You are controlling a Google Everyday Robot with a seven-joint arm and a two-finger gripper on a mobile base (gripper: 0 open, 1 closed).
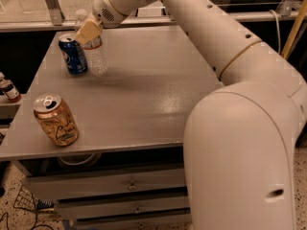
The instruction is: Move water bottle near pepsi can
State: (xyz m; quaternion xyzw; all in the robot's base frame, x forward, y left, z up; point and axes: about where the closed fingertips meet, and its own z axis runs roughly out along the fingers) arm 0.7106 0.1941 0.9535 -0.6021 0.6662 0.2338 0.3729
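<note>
Clear ribbed plastic makes up the water bottle. It has a white cap and a white label edged in red just under the shoulder, and it is taller than the cans. It stands upright on the grey counter, just beside the pepsi can on that can's right. We cannot tell whether the two touch.

The gripper sits above and to the right of the pepsi can, its tan tip lying across the bottle's neck and shoulder and hiding part of the label. It is clamped on the bottle.

The pepsi can is blue with a round red-white-blue logo and a silver top, and it stands upright. A gold can with script lettering stands well apart from it, toward the near edge of the counter and a little to the left. A small brown bottle with a white cap sits off the counter, to the pepsi can's left and lower down.

The white arm reaches in from the pepsi can's right, crossing above the far right part of the counter, and its bulky lower body fills the near right. The pepsi can is close to the counter's far left corner. To its right and toward us lies bare grey surface as far as the front edge, with drawers below.
</note>
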